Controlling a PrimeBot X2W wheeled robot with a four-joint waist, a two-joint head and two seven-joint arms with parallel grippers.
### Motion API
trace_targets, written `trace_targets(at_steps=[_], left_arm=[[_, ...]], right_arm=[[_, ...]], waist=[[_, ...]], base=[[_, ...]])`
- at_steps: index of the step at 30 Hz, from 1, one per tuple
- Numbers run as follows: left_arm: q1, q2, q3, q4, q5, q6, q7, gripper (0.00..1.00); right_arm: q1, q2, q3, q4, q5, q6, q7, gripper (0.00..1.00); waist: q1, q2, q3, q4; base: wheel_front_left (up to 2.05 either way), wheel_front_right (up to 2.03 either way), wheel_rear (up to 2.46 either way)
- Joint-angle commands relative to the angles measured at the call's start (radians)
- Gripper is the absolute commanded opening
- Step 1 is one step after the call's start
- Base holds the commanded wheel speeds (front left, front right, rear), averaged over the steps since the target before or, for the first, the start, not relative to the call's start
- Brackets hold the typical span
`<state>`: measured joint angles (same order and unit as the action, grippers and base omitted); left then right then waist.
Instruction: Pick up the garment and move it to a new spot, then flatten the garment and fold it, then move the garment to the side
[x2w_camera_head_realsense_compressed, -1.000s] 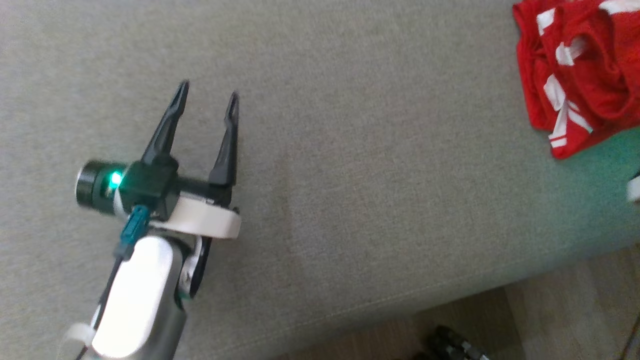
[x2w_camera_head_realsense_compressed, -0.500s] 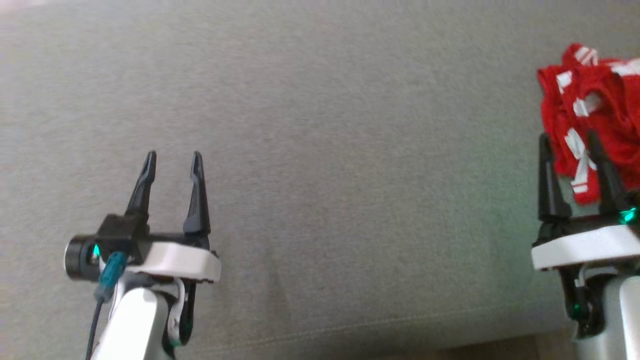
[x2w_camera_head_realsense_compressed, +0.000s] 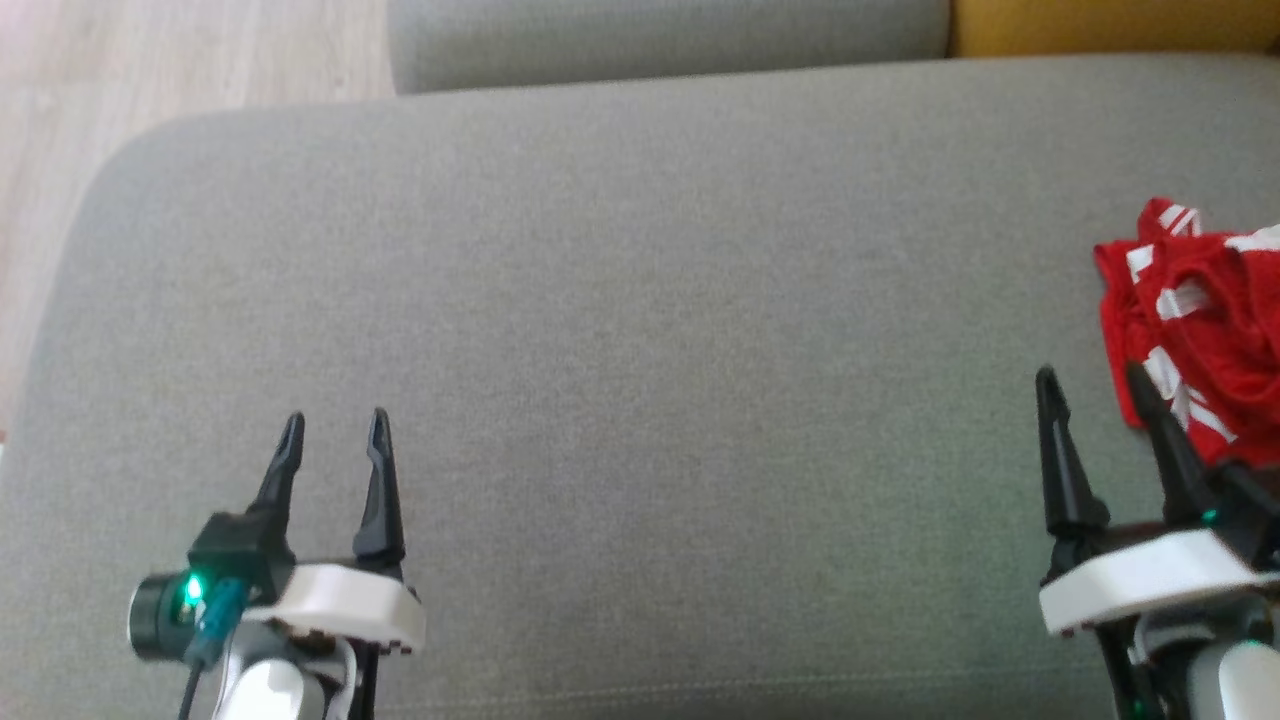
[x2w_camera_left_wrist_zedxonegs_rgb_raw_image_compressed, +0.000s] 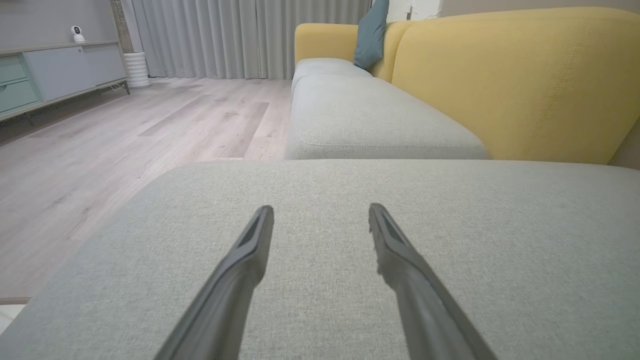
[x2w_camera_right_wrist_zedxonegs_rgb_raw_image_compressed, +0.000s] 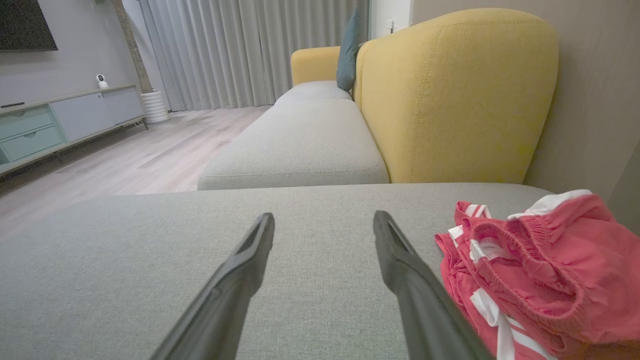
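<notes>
The garment (x2w_camera_head_realsense_compressed: 1205, 340) is a crumpled red piece with white stripes, heaped at the right edge of the grey cushion (x2w_camera_head_realsense_compressed: 640, 300). In the right wrist view the garment (x2w_camera_right_wrist_zedxonegs_rgb_raw_image_compressed: 540, 270) lies just right of the fingers. My right gripper (x2w_camera_head_realsense_compressed: 1090, 385) stands open and empty at the lower right, its right fingertip in line with the garment's near edge; I cannot tell if it touches. At the lower left my left gripper (x2w_camera_head_realsense_compressed: 335, 428) is open over bare cushion, far from the garment. In the left wrist view the left gripper (x2w_camera_left_wrist_zedxonegs_rgb_raw_image_compressed: 320, 212) holds nothing.
A second grey cushion (x2w_camera_left_wrist_zedxonegs_rgb_raw_image_compressed: 370, 120) lies beyond, with a yellow backrest (x2w_camera_right_wrist_zedxonegs_rgb_raw_image_compressed: 450, 100) along the right. Wood floor (x2w_camera_head_realsense_compressed: 150, 60) lies past the cushion's left edge. A low cabinet (x2w_camera_right_wrist_zedxonegs_rgb_raw_image_compressed: 65, 120) and curtains stand far off.
The head camera has swung, so the whole picture shifted: the cushion's far edge and the floor came into view. The right gripper has entered the picture beside the garment. Both grippers stay open.
</notes>
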<state>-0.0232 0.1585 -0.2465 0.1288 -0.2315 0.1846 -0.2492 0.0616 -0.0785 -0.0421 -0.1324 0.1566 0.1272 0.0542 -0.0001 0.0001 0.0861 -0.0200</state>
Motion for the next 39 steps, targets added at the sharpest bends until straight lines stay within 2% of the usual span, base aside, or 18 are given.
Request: trace_targets(at_steps=[1, 13, 39], left_arm=[[-0.013, 0.020, 0.033, -0.029, -0.005, -0.002, -0.003, 1.00], [0.070, 0.035, 0.024, -0.054, -0.019, 0.008, 0.017, 1.00], [0.077, 0.052, 0.018, -0.071, -0.030, 0.030, 0.036, 1.00]], right_arm=[[0.003, -0.005, 0.024, -0.045, -0.010, 0.003, 0.009, 1.00], [0.073, 0.001, 0.036, -0.067, -0.012, 0.003, 0.041, 1.00], [0.074, 0.005, 0.044, -0.064, -0.005, 0.003, 0.041, 1.00]], waist=[[0.0001, -0.0001, -0.033, -0.002], [0.0001, -0.0001, -0.109, -0.019], [0.0001, -0.0001, -0.121, -0.023]], base=[[0.00, 0.00, 0.00], [0.00, 0.00, 0.00], [0.00, 0.00, 0.00]])
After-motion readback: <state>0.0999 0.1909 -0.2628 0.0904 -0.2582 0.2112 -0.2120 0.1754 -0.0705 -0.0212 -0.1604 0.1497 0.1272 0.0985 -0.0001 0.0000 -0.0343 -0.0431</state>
